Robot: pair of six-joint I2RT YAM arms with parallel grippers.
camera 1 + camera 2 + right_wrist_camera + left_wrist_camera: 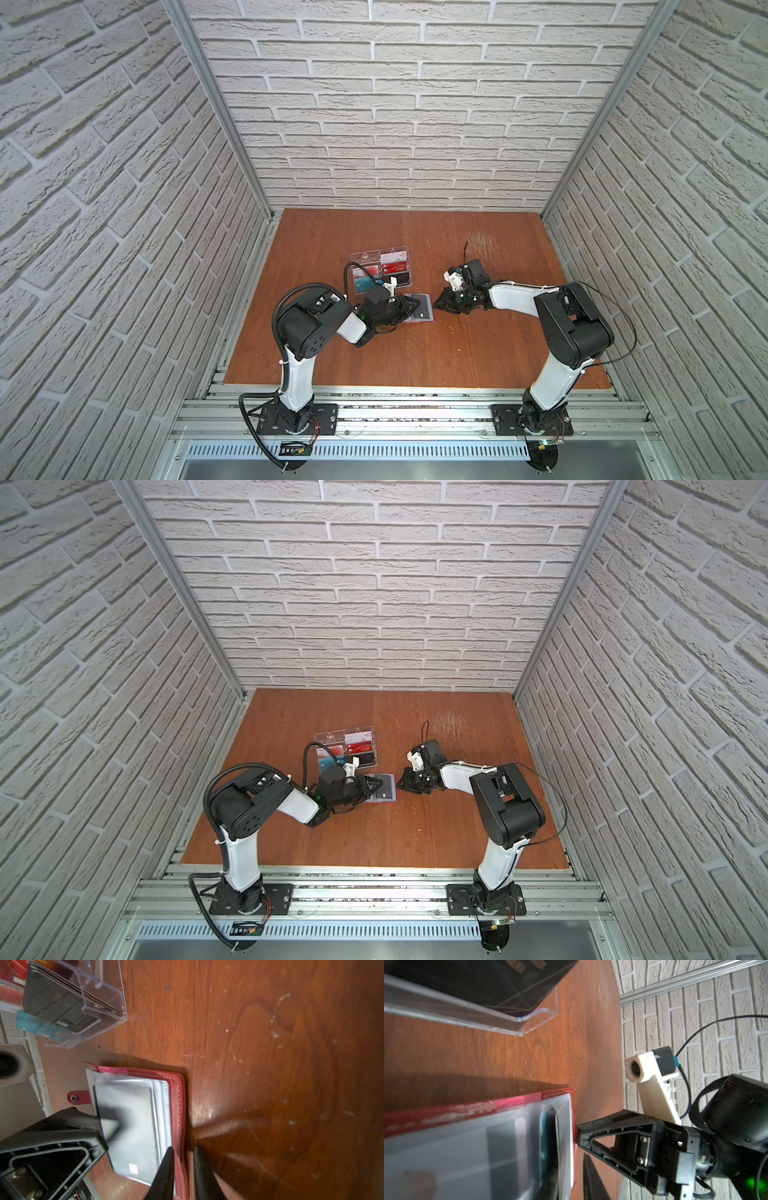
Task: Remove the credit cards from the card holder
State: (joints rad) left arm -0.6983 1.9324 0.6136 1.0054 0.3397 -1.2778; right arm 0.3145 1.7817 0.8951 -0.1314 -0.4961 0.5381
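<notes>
White brick-patterned walls [395,104] are seen on three sides, joined by aluminium corner posts [216,104], and a reddish-brown wooden bench [415,353] is laid across the floor of the cell. Pale scuffs [484,243] are scratched into the wood toward the far right. Slotted metal rails [415,409] are run along the near edge, where both arm bases are bolted down.

On to the middle of the bench: the card holder [176,1093] is laid open and flat there, red cover down and translucent sleeves up. Its strap tab [80,1098] is stuck out on the side toward the left arm. A dark grey credit card [133,1113] is shown on the top sleeves; whether it is inside a sleeve or lying on one cannot be told.

The right tool [183,1148] is clamped over the holder's red edge, with one finger set inside the cover and one outside it. The left tool [415,308] is set against the opposite side, with a fingertip [104,1119] laid on the card. Whether that tool is clenched or released cannot be told.

Just beyond the holder a clear acrylic tray [121,1007] is stood, with bare wood left between the two. A stack of dark cards [56,1001] is held in its nearest compartment, and a teal card [35,1026] is seen in a neighbouring one.
</notes>
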